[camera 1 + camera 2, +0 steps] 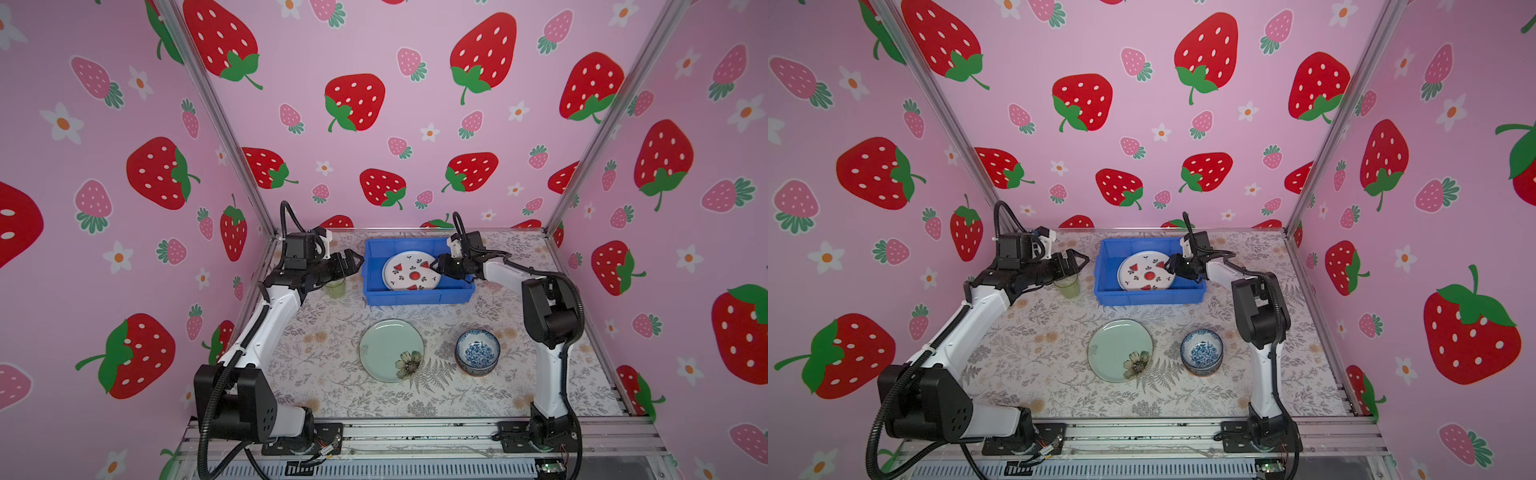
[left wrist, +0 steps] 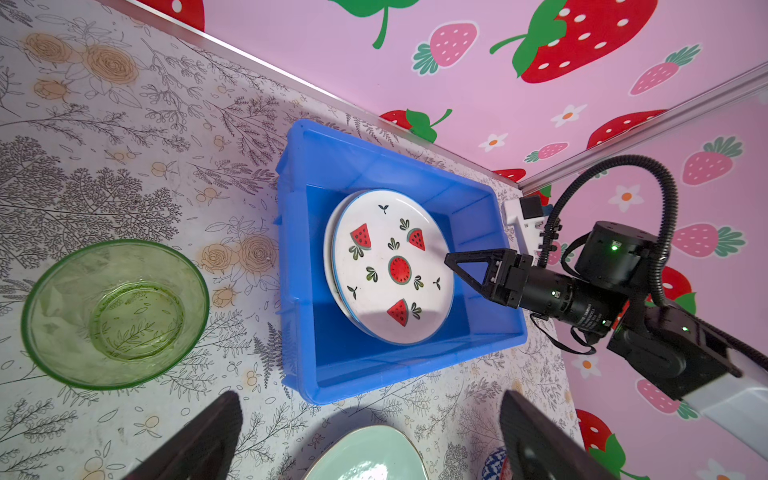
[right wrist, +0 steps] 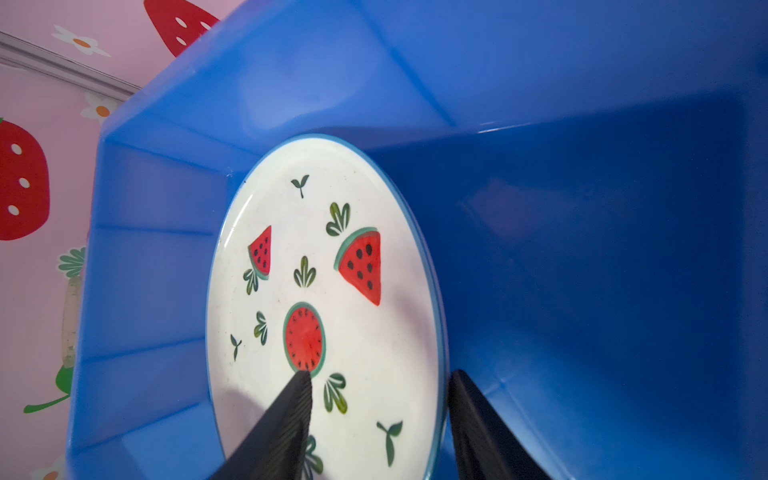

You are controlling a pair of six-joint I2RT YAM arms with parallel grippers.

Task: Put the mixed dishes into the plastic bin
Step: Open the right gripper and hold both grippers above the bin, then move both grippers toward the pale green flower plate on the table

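The blue plastic bin stands at the back of the table. Inside it a white watermelon plate leans on another plate whose rim just shows. My right gripper is open and straddles the watermelon plate's right rim, with gaps on both sides. My left gripper hangs wide open and empty, left of the bin. A green glass tumbler stands below it.
A pale green flower plate lies in the middle of the table. A blue-white bowl sits to its right, with an orange-red edge showing beneath it. Pink walls close in the back and sides.
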